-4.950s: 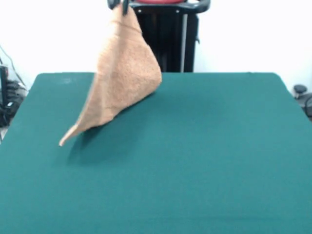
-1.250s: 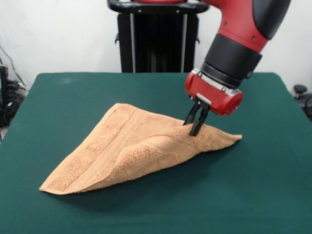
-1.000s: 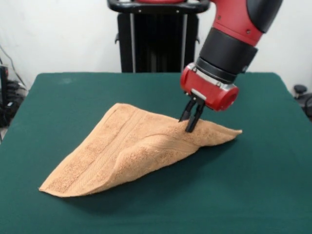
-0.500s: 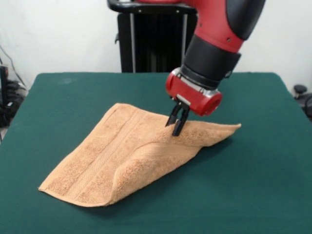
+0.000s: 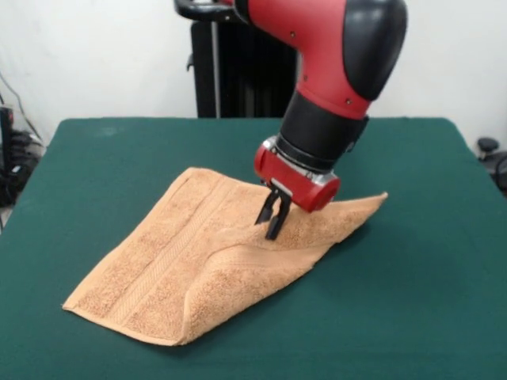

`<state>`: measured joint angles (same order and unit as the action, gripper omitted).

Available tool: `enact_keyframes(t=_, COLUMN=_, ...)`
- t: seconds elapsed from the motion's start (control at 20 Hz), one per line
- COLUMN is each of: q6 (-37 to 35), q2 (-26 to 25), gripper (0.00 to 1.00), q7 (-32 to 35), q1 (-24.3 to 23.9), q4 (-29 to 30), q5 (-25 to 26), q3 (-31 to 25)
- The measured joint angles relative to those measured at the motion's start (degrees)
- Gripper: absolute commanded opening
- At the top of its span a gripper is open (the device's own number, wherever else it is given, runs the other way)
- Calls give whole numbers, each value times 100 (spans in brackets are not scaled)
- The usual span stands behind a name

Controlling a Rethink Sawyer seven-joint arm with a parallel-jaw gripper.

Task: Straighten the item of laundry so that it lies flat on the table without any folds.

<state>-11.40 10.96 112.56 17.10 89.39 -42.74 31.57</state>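
The orange-tan towel, the item of laundry (image 5: pixel 178 261), lies on the green table (image 5: pixel 412 301) left of centre. Its near right part is doubled over, with a thick rolled fold along the front edge, and one corner points right. A woven border band runs along its left side. My gripper (image 5: pixel 269 223) comes down on the towel's middle, its two dark fingers close together and pinching the upper layer. The red and black arm hides part of the towel behind it.
A black stand (image 5: pixel 238 71) rises behind the table's far edge. Cables and gear (image 5: pixel 12 158) sit off the left side, and a dark object (image 5: pixel 491 154) off the right. Bare green felt stretches to the right and front of the towel.
My gripper has moved left and toward the table's front, dragging the towel's upper layer along. The folded part has spread nearer the front, and the right corner has drawn in slightly.
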Motion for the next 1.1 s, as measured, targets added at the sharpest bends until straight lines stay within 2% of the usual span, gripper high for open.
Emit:
enact_keyframes(t=0.45, q6=1, q2=-413, gripper=0, q7=0, q1=65, q4=-469, q5=0, q3=44)
enact_keyframes(t=0.8, q6=-100, q2=-815, gripper=0, q7=0, q1=226, q4=-852, q5=2, q3=337)
enact_keyframes(t=1.1, q6=-614, q2=-1057, gripper=0, q7=13, q1=321, q4=-1177, q5=4, q3=692)
